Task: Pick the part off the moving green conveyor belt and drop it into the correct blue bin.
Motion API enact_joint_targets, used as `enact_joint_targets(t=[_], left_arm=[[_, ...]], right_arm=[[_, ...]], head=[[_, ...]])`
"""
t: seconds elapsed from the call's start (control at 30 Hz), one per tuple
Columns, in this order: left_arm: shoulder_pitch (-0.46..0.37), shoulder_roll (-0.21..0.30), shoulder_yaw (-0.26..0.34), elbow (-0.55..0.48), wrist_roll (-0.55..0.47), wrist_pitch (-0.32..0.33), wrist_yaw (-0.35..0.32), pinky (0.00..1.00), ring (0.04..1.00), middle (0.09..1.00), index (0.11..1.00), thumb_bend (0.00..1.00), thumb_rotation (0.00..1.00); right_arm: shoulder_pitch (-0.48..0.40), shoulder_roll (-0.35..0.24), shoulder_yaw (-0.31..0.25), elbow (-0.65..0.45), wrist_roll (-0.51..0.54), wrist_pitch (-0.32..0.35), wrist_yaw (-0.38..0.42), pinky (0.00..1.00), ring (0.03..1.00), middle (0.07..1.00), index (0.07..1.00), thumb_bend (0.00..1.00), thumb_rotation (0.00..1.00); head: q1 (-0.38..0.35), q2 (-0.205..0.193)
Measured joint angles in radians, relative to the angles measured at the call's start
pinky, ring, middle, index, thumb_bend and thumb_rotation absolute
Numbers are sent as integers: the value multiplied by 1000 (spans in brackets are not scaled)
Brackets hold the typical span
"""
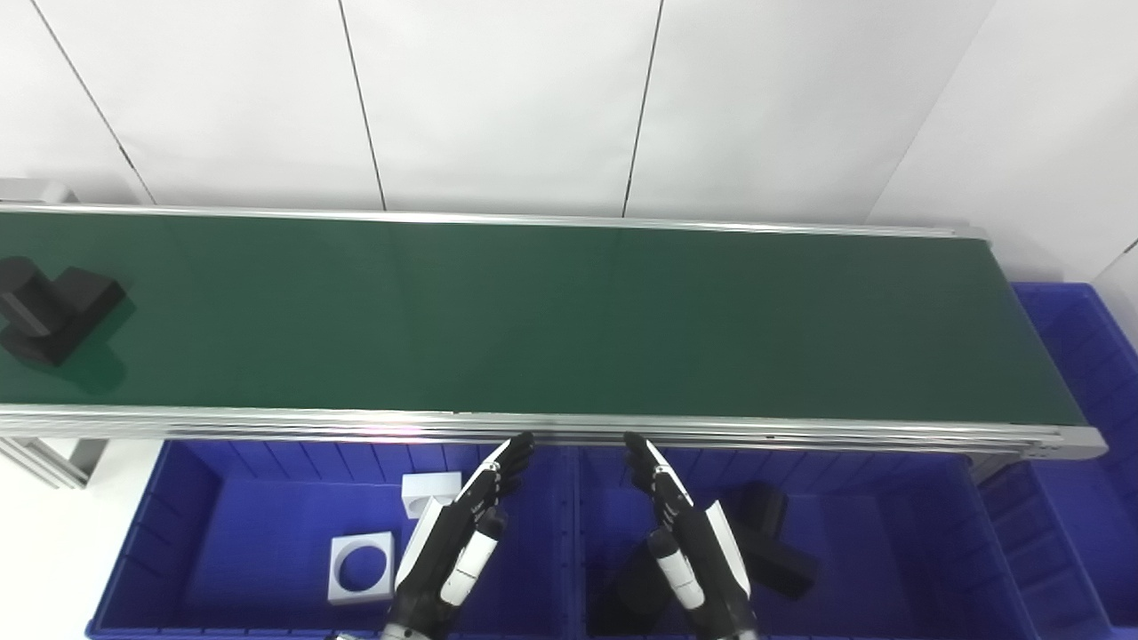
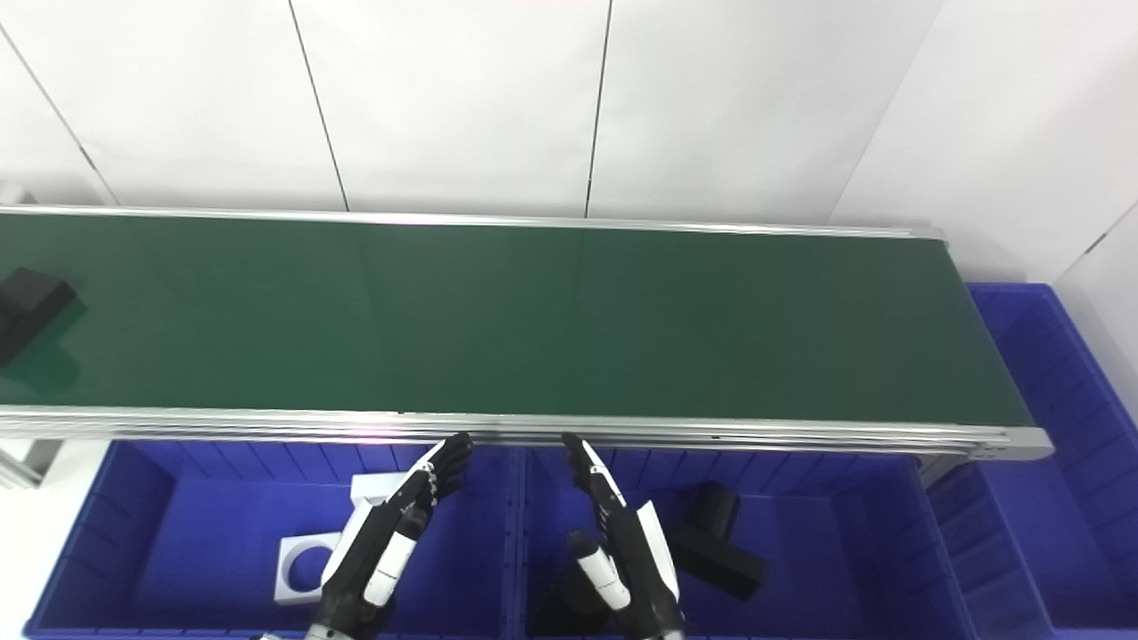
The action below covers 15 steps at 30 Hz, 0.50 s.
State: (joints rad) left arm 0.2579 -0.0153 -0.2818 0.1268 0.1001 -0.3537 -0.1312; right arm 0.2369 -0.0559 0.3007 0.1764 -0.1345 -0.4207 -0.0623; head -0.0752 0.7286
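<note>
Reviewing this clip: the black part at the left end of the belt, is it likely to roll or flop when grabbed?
The black part looks like a rigid, blocky piece with flat faces, so it probably won't flop or roll. Its matte surface suggests a fair grip. Its stepped, uneven shape might make it tilt in the fingers if held off-centre.

A black part (image 1: 49, 311) is lying on the green conveyor belt (image 1: 551, 320) at the far left of the frame. At the bottom centre, the left hand (image 1: 462, 533) and right hand (image 1: 689, 542) are hovering empty, fingers extended, over the blue bins (image 1: 178, 533).
</note>
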Motion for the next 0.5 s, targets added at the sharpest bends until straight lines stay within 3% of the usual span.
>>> enact_joint_targets(t=[0.5], left_arm=[[-1, 0, 0, 1, -4, 0, -1, 935, 939, 937, 926, 633, 1000]], right_arm=[[0, 15, -13, 0, -2, 0, 6, 933, 949, 955, 945, 808, 1000]], head=[[-5, -8]])
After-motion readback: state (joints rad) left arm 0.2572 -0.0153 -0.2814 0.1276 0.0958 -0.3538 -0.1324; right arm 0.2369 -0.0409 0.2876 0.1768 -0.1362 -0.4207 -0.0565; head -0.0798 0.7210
